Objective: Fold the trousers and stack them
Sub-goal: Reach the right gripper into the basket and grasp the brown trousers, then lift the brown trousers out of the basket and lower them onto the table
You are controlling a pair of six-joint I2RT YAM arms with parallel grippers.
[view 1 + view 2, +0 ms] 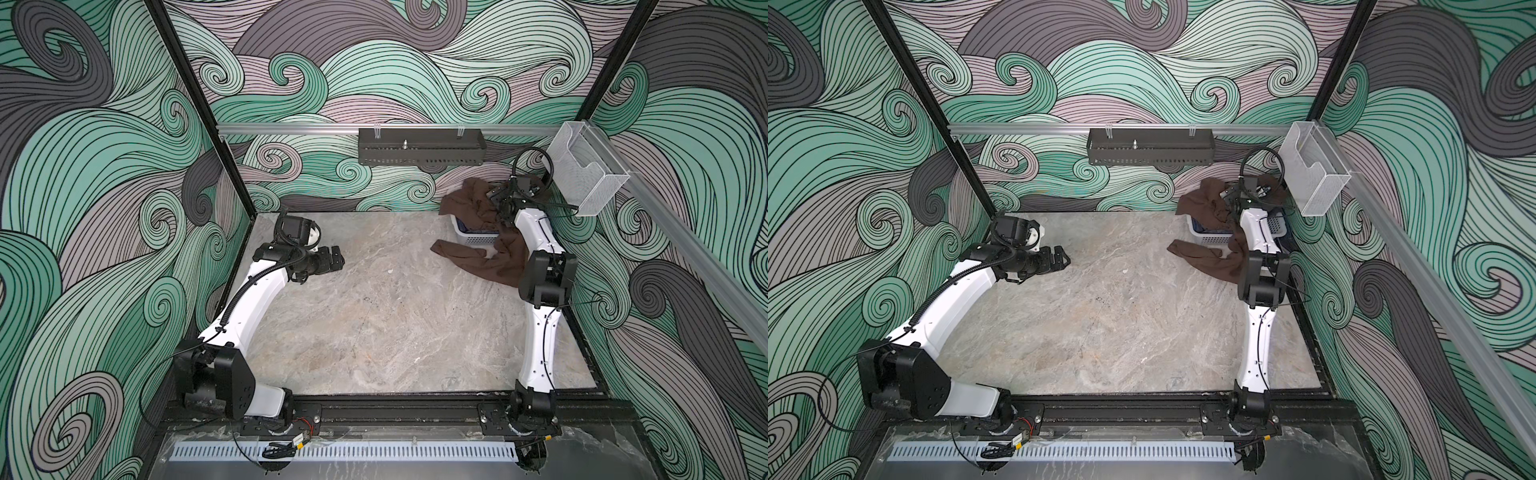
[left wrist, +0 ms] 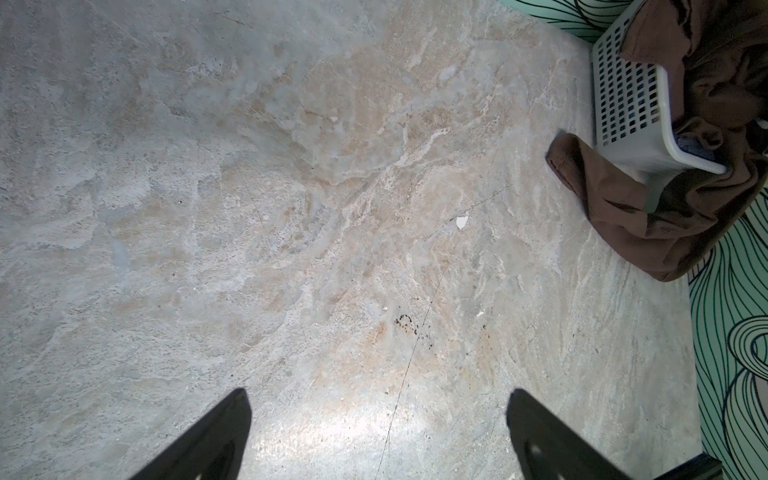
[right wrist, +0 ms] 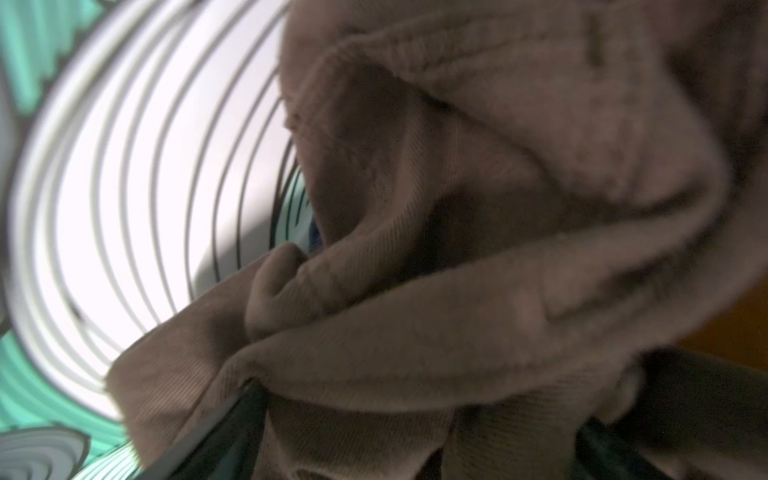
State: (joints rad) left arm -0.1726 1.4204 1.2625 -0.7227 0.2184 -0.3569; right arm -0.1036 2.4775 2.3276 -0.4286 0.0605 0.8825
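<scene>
Trousers (image 1: 467, 259), brown: spilling from white basket (image 1: 473, 239), close against right hand (image 1: 500, 199), grip cannot be told; fine weave visible in right wrist view only. Left hand (image 2: 378, 395): wide, empty, well apart.

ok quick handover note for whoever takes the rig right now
Left gripper: jaws open, empty, over the table.
Right gripper: down at the trousers on the basket; can't tell if it grips them.
Trousers: bunched over the basket in the far right corner, one leg lying on the table.
Done: nothing folded yet.
Left: pull them clear of the basket, spread flat, fold, stack.
</scene>
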